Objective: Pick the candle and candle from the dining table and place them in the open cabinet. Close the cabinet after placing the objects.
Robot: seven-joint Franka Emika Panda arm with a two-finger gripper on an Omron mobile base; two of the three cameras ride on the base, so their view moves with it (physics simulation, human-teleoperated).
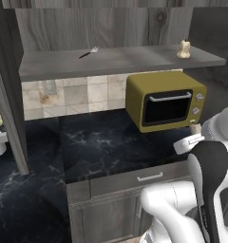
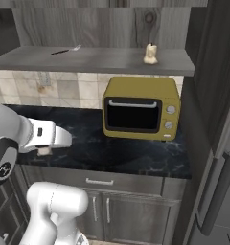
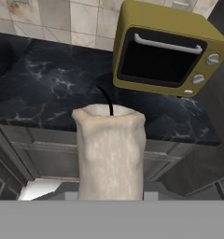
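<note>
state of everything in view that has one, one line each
gripper: shut on the held candle
held candle: gripped, off the counter, wick up
shelf candle: upright on cabinet shelf
cabinet: open
microwave: door closed
fork: lying flat on shelf

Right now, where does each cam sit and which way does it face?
Left base view: behind the arm to its left, facing forward and down at the yellow microwave under the grey wood-grain cabinet shelf; white arm at lower right.
Right base view: behind the arm to its right, facing the same counter; arm at lower left, gripper with a cream bit in it.
Hand view: on the hand, looking along the held cream lumpy candle.
Both base views share the second cream candle and a fork on the shelf.
</note>
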